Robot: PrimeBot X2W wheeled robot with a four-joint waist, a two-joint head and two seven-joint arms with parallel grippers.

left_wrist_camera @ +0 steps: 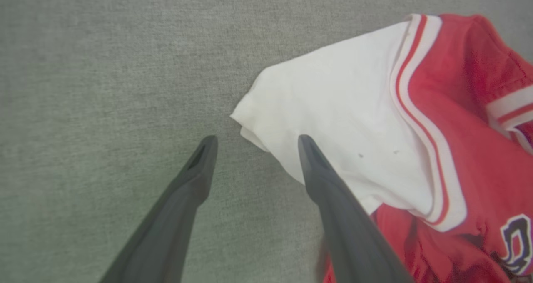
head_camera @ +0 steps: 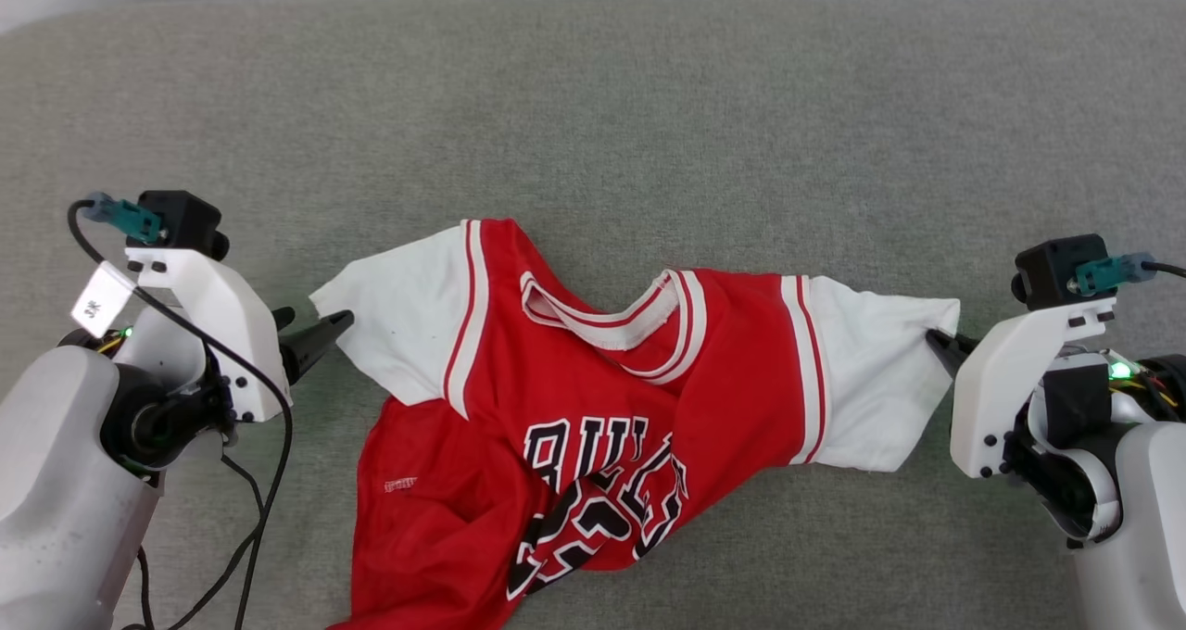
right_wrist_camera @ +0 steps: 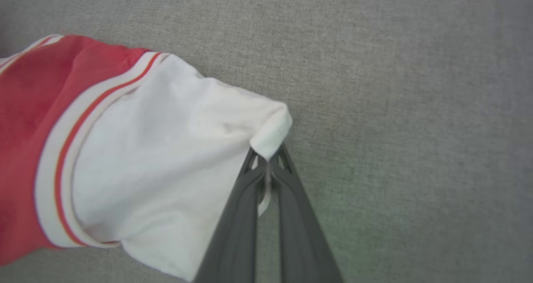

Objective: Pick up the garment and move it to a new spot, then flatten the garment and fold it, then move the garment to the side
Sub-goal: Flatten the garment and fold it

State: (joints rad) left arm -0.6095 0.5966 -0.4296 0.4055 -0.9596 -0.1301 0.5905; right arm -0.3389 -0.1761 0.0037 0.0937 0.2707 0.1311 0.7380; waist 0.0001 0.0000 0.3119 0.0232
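You had the shirt (head_camera: pixel 593 398) lying chest-up on the grey fabric surface (head_camera: pixel 593 102), approx. centre in front of the robot, neck pointing away from it. The lettering was crumpled & the lower part was bunched, running off the bottom edge of the head view. Both white sleeves were spread out to the sides.

Your R gripper (right_wrist_camera: pixel 267 156) was pinched shut on the outer corner of the R-side sleeve (head_camera: pixel 880 389), w/ a fold of white cloth poking up past the fingertips.

Your L gripper (left_wrist_camera: pixel 257 138) was spread wide w/ nothing in it. It sat right at the outer corner of the L-side sleeve (head_camera: pixel 398 333). In the L wrist view one finger (left_wrist_camera: pixel 329 191) crossed over the sleeve's edge and the other was over bare grey fabric. You couldn't tell whether either one touched the cloth.
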